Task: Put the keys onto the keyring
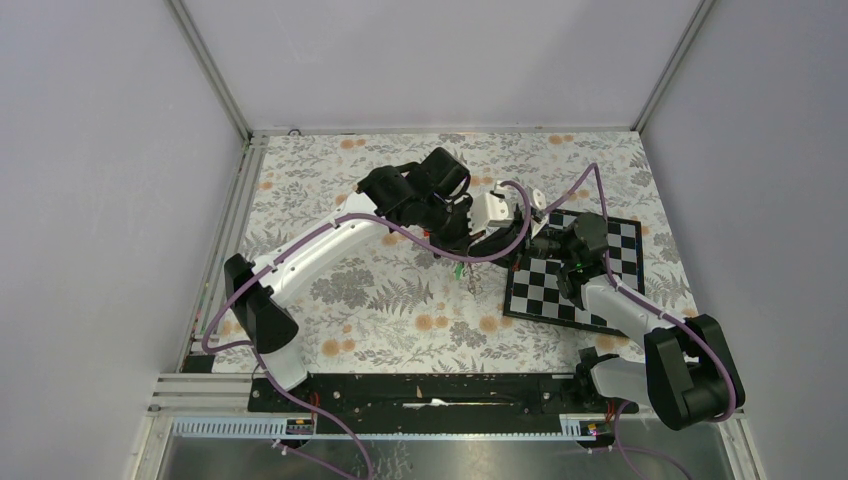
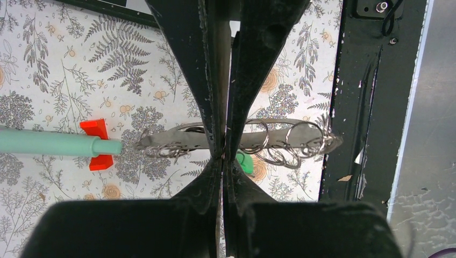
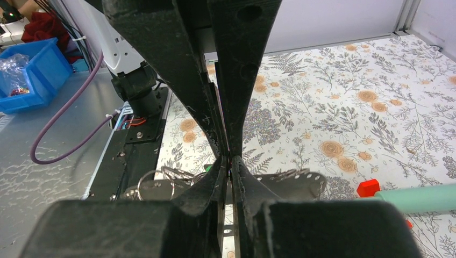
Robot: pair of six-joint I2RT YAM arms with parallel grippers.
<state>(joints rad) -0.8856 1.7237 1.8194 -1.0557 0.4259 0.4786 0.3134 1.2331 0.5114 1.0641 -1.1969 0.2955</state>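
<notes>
— Why is the keyring [image 2: 161, 141] clamped by the left gripper [image 2: 223, 153]?
— Held steady for threading, presumably; the green key [image 2: 244, 161] is seen just under it. The right gripper [image 3: 229, 159] is seen almost shut beside it.

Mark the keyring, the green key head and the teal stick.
keyring [image 2: 166, 140], left wrist view, strap's left end.
green key head [image 2: 246, 162], left wrist view, visible plastic edge.
teal stick [image 2: 48, 143], left wrist view, mid-shaft.
</notes>
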